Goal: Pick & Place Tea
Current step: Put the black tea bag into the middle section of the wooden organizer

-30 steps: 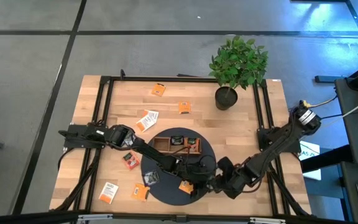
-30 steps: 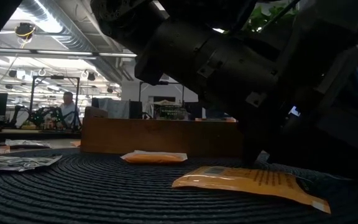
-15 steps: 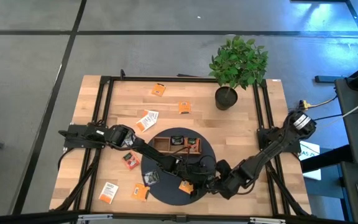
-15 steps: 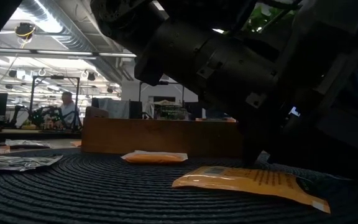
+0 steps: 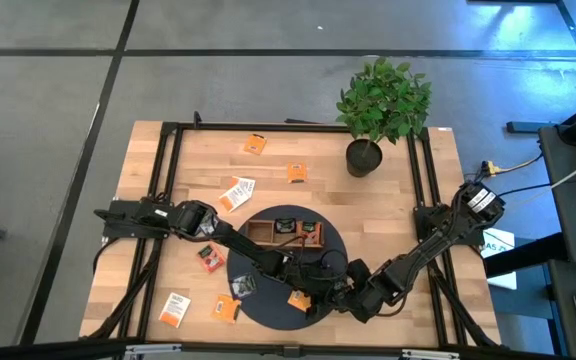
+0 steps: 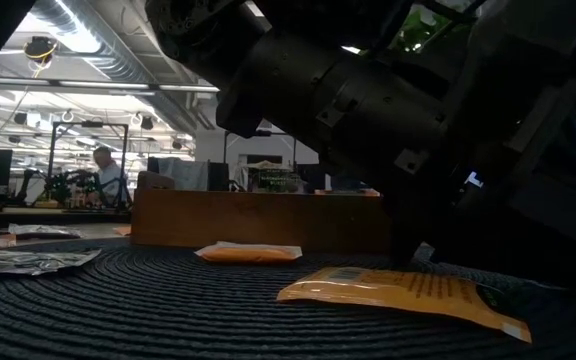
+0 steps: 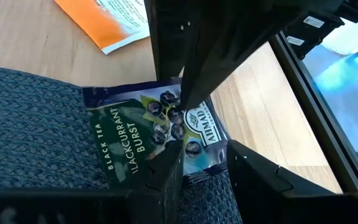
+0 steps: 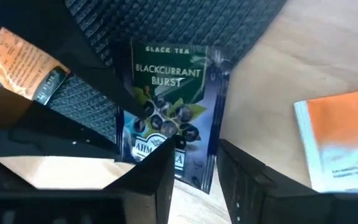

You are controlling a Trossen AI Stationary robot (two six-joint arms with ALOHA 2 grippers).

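Observation:
A dark blue blackcurrant tea sachet (image 7: 148,134) lies flat across the right rim of the round dark mat (image 7: 36,124), one end on the bare wood. Both arms meet over it and hide it in the high view. My left gripper (image 7: 207,158) reaches in low from the table's left, open a little, its fingers either side of a sachet corner. My right gripper (image 8: 194,165) points steeply down, open a little, straddling the sachet's logo end (image 8: 185,168). An orange sachet (image 5: 298,298) lies on the mat beside them. My left gripper has one fingertip (image 7: 171,163) over the sachet's printed face near its corner; I cannot tell whether it touches. My right gripper has one fingertip (image 7: 180,107) down at the printed face beside the logo and the other past the sachet's end; I cannot tell whether it touches.
The three-compartment wooden tray (image 5: 286,230) stands on the mat's far half. A black sachet (image 5: 245,285) lies on the mat's left. More sachets lie on the wood, far (image 5: 255,144) and near left (image 5: 175,308). A potted plant (image 5: 364,157) stands at the far right.
My right gripper has come down toward the mat's right rim, turning a little about its own axis, with most of the drop early in the second. Its finger gap is unchanged.

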